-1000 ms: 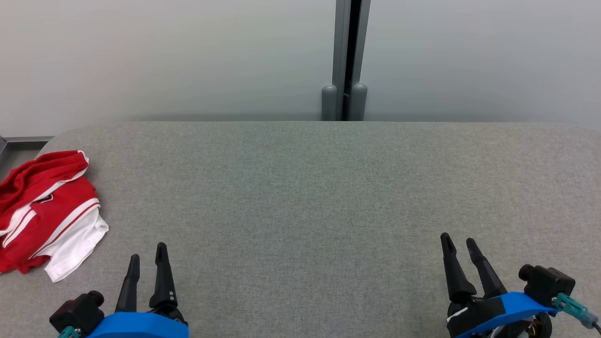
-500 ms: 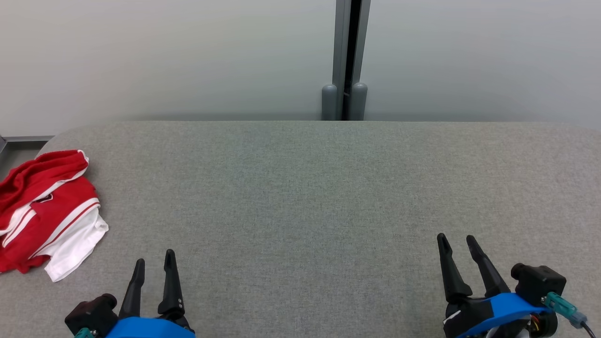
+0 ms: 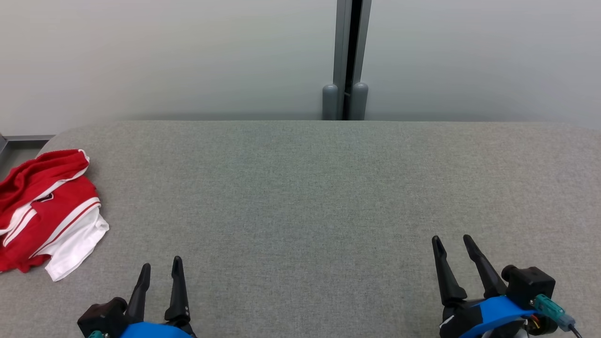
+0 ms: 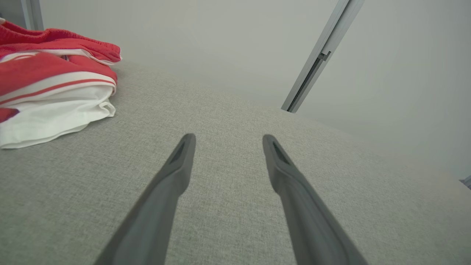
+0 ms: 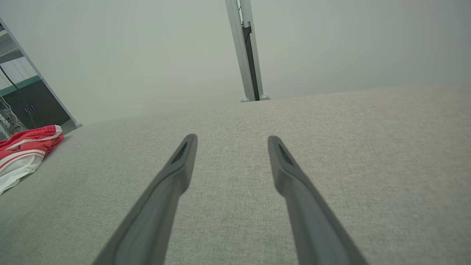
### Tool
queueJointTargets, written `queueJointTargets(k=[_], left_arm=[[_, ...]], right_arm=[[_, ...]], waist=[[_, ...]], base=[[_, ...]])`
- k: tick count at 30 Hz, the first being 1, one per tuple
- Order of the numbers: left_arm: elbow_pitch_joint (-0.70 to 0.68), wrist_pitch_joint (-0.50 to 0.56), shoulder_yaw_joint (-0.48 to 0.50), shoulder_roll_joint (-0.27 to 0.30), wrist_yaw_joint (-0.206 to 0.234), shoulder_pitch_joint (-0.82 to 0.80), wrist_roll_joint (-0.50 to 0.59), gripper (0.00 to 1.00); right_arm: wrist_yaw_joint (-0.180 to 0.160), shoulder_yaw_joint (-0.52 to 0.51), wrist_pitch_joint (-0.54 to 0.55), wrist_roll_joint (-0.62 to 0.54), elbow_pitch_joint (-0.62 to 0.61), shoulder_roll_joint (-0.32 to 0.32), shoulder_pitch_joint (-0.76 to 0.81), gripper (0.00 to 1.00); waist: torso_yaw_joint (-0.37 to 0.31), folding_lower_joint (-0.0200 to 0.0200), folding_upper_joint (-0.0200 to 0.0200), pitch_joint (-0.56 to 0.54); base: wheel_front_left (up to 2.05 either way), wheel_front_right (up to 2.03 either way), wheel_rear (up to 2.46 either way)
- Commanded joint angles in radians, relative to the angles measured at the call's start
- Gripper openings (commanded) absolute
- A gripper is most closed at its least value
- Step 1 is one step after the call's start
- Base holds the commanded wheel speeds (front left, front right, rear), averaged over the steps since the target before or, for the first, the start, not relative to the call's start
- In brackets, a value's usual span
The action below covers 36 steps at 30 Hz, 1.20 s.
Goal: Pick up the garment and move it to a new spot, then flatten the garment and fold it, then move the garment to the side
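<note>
The crumpled red-and-white jersey [image 3: 47, 211] lies at nine o'clock, by the left edge of the grey fabric-covered table [image 3: 300, 188]. Near it at seven o'clock, the left gripper [image 3: 162, 262] hovers spread and empty. At five o'clock, the right gripper [image 3: 451, 237] is spread too.

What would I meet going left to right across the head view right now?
red and white garment → left hand, open → grey wall post → right hand, open
</note>
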Motion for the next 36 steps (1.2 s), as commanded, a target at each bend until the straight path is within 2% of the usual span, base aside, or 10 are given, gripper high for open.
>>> queueJointTargets(k=[1, 24, 36], left_arm=[[0.000, -0.009, 0.000, 0.007, -0.002, -0.012, 0.020, 1.00], [0.047, -0.049, -0.009, 0.018, -0.002, -0.022, 0.132, 1.00], [0.062, -0.049, -0.013, 0.020, -0.002, -0.024, 0.114, 1.00]], right_arm=[[0.002, 0.002, -0.010, -0.024, 0.003, -0.008, -0.013, 1.00], [0.002, 0.018, -0.051, -0.168, 0.048, -0.009, -0.023, 1.00], [0.002, 0.021, -0.048, -0.154, 0.057, -0.009, -0.027, 1.00]], waist=[[0.000, 0.0000, 0.0000, 0.001], [0.000, 0.0000, 0.0000, 0.006], [0.000, 0.0000, 0.0000, 0.007]], base=[[0.00, 0.00, 0.00], [0.00, 0.00, 0.00], [0.00, 0.00, 0.00]])
